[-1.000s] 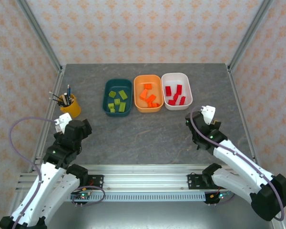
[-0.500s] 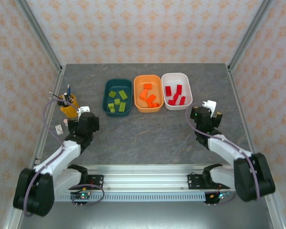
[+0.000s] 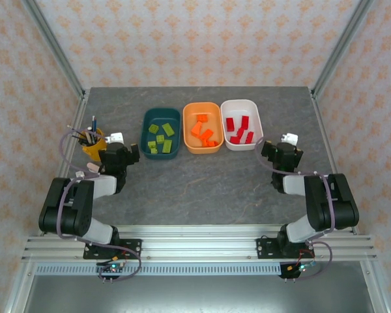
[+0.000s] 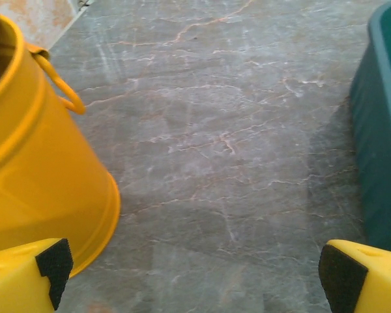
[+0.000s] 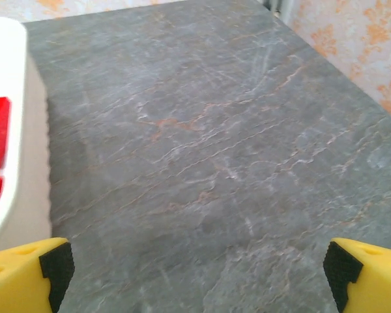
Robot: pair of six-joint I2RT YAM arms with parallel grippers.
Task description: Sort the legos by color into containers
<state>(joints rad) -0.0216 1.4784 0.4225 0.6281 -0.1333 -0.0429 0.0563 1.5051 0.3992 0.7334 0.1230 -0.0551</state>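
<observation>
Three tubs stand in a row across the far middle of the worktop (image 3: 195, 186), edges almost touching: teal tub (image 3: 161, 110) at left, orange tub (image 3: 202, 104) in the middle, white tub (image 3: 241, 102) at right.

Change: a second ago both arms were drawn further back with the wrists raised. Now both have come down and forward, wrists low near the tubs' near ends.
- Left pincer (image 4: 195, 274): wide open, holding nothing, between the yellow cup (image 3: 96, 149) and the teal tub.
- Right pincer (image 5: 199, 274): wide open, holding nothing, just right of the white tub.

Contents look unchanged across that second: green bricks (image 3: 160, 137) in teal, orange bricks (image 3: 202, 130) in orange, red bricks (image 3: 238, 128) in white. No loose brick seen on the worktop.

Reading: the sort looks complete, each colour in its own tub. The move looks like parking, not the start of another pick.

Orientation: each tub's long axis runs near to far, the three parallel. Bricks inside lie flat at mixed angles. The red oblongs run roughly near-far; several of the orange ones are skewed and bunched. Stud side too small to tell.
</observation>
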